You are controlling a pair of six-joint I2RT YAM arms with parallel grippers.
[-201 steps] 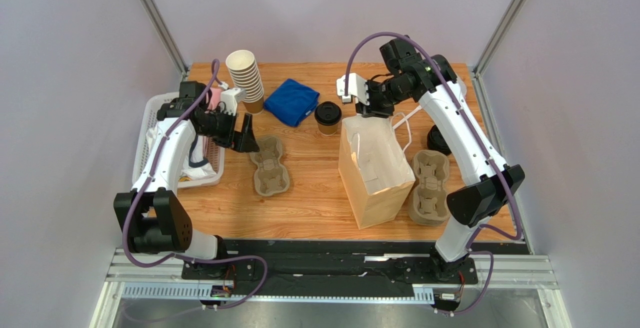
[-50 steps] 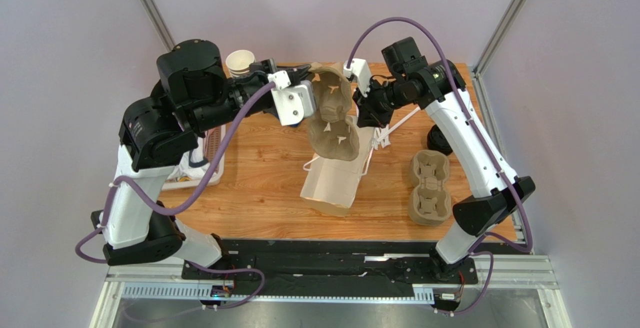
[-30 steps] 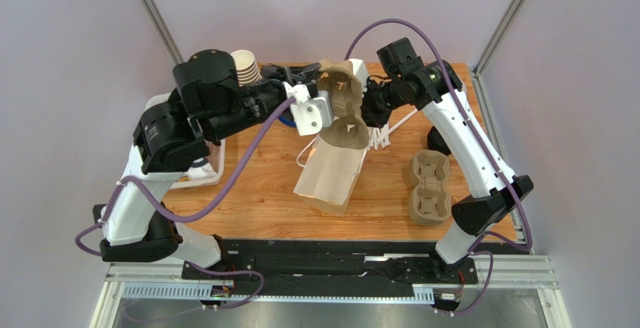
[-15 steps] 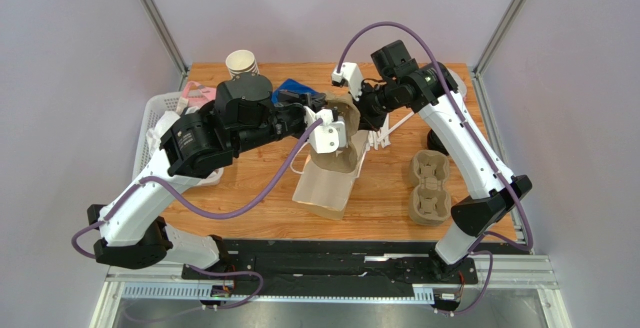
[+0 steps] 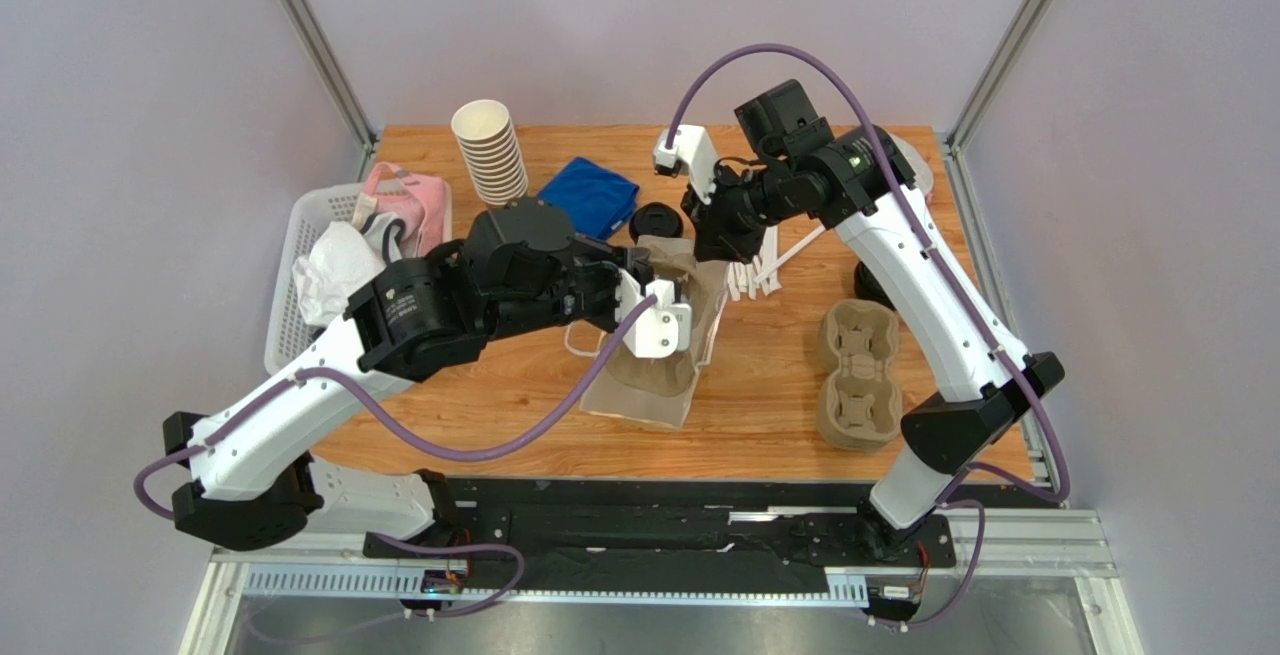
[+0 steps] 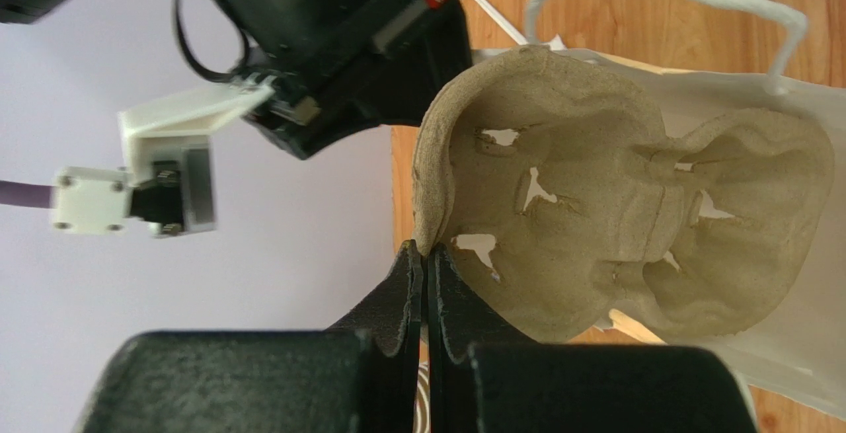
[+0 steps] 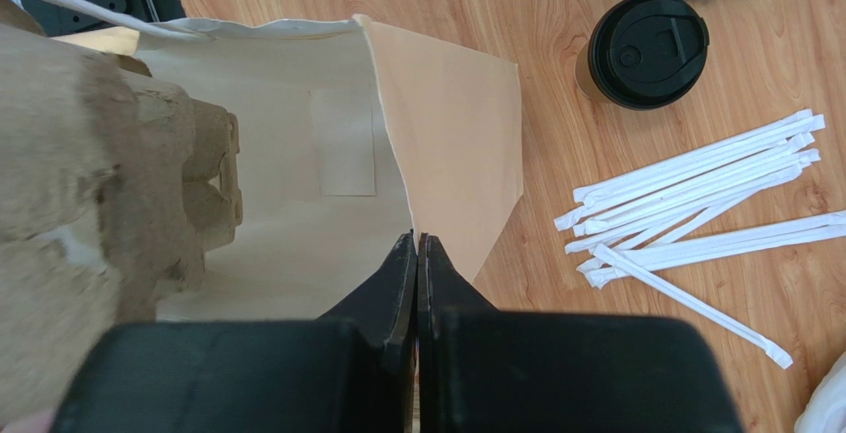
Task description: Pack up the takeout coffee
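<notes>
Left wrist — left claw (image 6: 425,255) clamped, pinching cup carrier (image 6: 616,220)

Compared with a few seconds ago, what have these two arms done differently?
The left tool picked a cardboard cup carrier off the table by its rim, lifted it, carried it right and lowered it to the mouth of the paper bag. The bag, pinched at its edge by the right tool, has shifted left and tipped. The takeout coffee, the other carriers, the cup stack and the blue cloth stayed put.

A wooden table (image 5: 766,385) stands enclosed by plain pale lilac walls (image 5: 135,160) and grey metal corner posts (image 5: 308,40).
</notes>
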